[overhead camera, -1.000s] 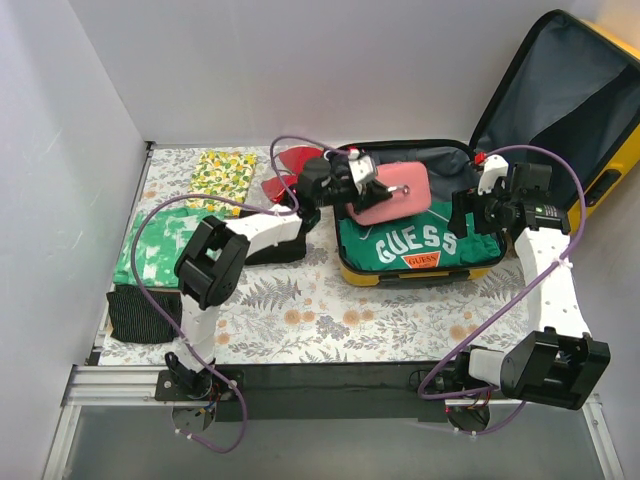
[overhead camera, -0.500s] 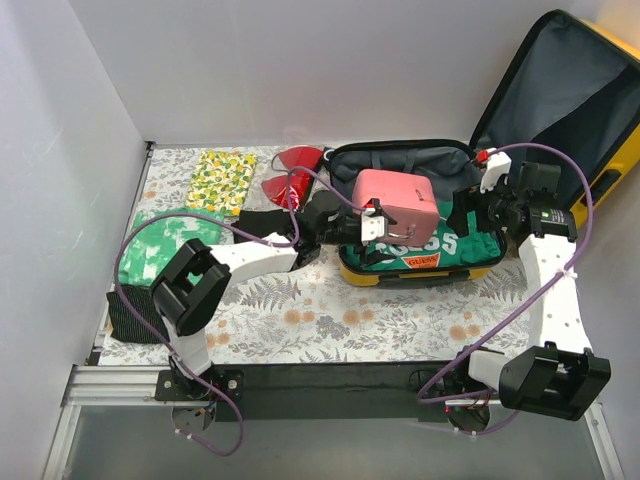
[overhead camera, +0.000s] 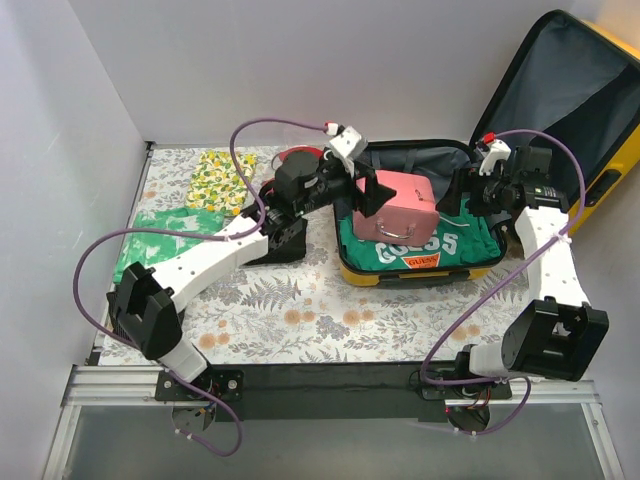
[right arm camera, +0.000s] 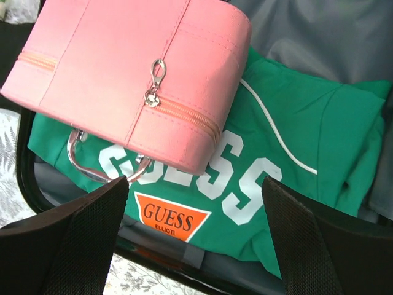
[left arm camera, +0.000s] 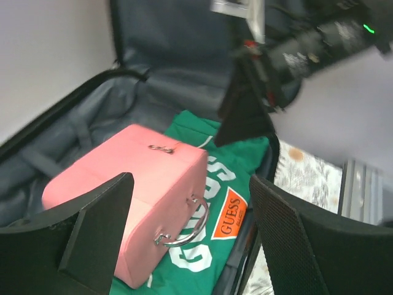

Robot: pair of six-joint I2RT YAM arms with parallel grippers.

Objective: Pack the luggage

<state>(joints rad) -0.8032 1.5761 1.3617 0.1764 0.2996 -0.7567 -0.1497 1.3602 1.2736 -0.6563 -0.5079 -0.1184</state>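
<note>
Yellow hard shell, glossy and stiff, tells us the luggage (overhead camera: 370, 276) will not give under the fingers and will probably slip if pinched on a smooth face. We would therefore take it by the rim of the raised lid or by the black trim, where the fingers find an edge. It lies open at the far right of the table, base flat, lid standing up toward the far right corner. Inside, a pink case (overhead camera: 400, 205) rests on a folded green shirt (overhead camera: 445, 245), toward the left side of the base. The left gripper (overhead camera: 372, 190) hovers just over the case with jaws spread wide and nothing between them. The right gripper (overhead camera: 468, 195) hangs over the right half of the base, likewise agape and empty (both wrist views look down past bare fingers). Much is kept from us: the lid runs out of the overhead view and its outer face and the wheels do not show. Whatever lies under the shirt is covered, and the left arm hides part of a red thing (overhead camera: 292, 156) just left of the luggage.
</note>
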